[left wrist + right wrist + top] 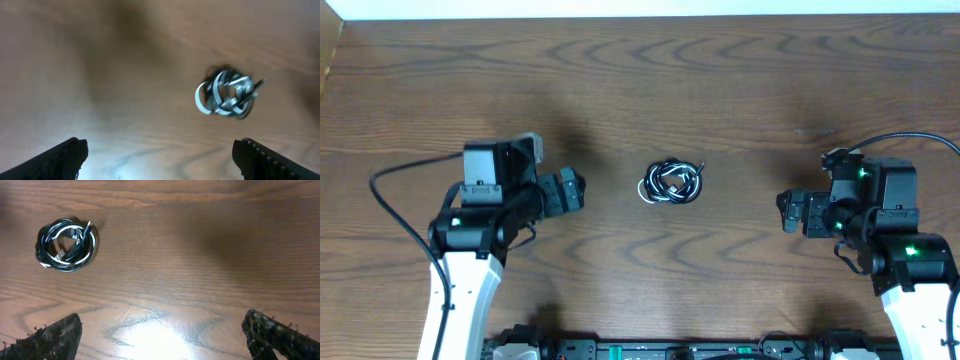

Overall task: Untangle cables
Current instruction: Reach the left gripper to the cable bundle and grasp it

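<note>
- The bench [720, 80] is dark wood grain. Bare wood surrounds the cables [671, 183] on every side, and nothing lies between them and either claw.
- The left arm's wire [390, 190], thick and black, loops out over the bench. The right arm's wire [915, 138] arcs off toward the edge. Both are well apart from the bundle.
- A rail of dark hardware [670, 350] runs along the near edge, between the two arm bases.
- The cables sit near the middle of the bench, between the two claws and somewhat nearer the left one.
- They form one small, tight coil of several black loops wound together with a single white strand. Small silver plug ends are tucked inside the ring.
- The left claw [160, 155] has its fingers spread wide and grips nothing. The coil lies ahead of it, off to the right of its view.
- The right claw [161, 325] is likewise spread wide and empty. The coil sits far up and left in its view.
- The right wrist view is sharp. It shows the white strand threaded among the black loops and a plug tip poking out at the coil's upper right.
- The left wrist view is blurred, so the coil reads as a smear of white, black and silver.
- Only the overhead view shows both arms at once. How far the fingers are spread is clear only from the wrist views.
</note>
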`<state>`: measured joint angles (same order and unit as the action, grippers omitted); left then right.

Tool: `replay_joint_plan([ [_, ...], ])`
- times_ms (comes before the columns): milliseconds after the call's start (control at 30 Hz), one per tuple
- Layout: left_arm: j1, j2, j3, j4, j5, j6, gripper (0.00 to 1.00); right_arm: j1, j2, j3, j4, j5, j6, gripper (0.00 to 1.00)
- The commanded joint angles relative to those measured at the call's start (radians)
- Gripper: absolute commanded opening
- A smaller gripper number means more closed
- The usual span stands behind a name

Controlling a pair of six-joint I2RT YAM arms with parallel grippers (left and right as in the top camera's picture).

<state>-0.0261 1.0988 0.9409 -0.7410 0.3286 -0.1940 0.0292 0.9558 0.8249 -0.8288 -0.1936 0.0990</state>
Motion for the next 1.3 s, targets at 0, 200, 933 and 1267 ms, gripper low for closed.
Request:
replay_joint_plan([
  [0, -0.058, 0.069, 0.094, 0.011, -0.056, -0.01, 0.98, -0.003, 0.0, 0.02, 0.0, 0.004, 0.009, 0.99],
  [200, -0.253, 0.348, 0.137, 0.222, -0.102, -0.032, 0.88, -0.003, 0.0, 0.02, -0.001, 0.004, 0.009, 0.99],
  [933, -0.483, 0.712, 0.137, 0.428, -0.014, -0.164, 0.08, -0.001, 0.0, 0.02, 0.005, -0.064, 0.02, 0.99],
  [1267, -0.565, 0.312, 0.137, 0.352, 0.143, -0.19, 0.07, 0.034, 0.104, 0.016, 0.14, -0.374, 0.142, 0.77],
])
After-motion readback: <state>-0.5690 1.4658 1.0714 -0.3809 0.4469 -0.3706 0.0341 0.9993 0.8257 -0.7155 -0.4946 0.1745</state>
